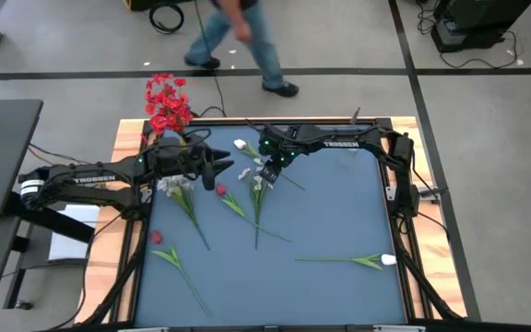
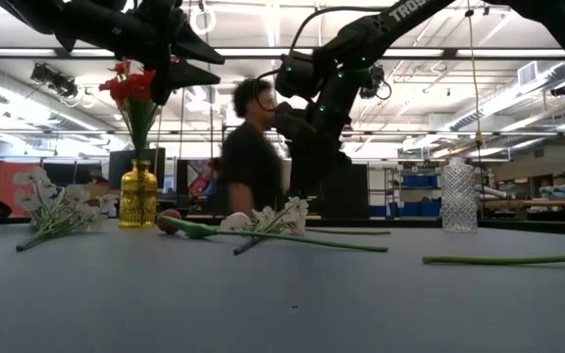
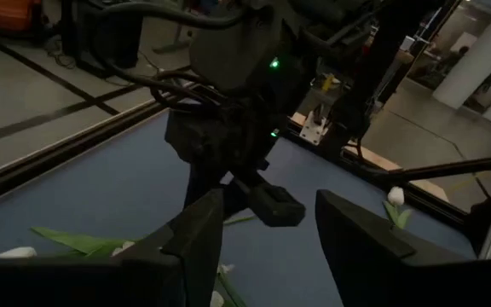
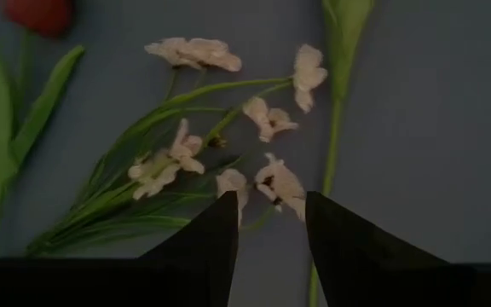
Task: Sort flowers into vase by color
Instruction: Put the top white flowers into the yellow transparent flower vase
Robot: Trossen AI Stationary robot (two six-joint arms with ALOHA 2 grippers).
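Flowers flat, stems toward near edge

Red blooms fill an amber-yellow vase; white sprays with green stems lie on the blue-grey table.

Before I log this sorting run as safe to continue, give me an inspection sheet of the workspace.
Surface: blue table, wooden edge.
Job's things: yellow vase holding red flowers; clear vase with no flowers in it; white sprays, red tulips and two white tulips lying loose.
Clutter: nothing seen.
Grippers: right gripper open above a white spray; left gripper open, empty, near the yellow vase.
Cables: floor cables behind the table.
Surroundings: person walking behind the table.
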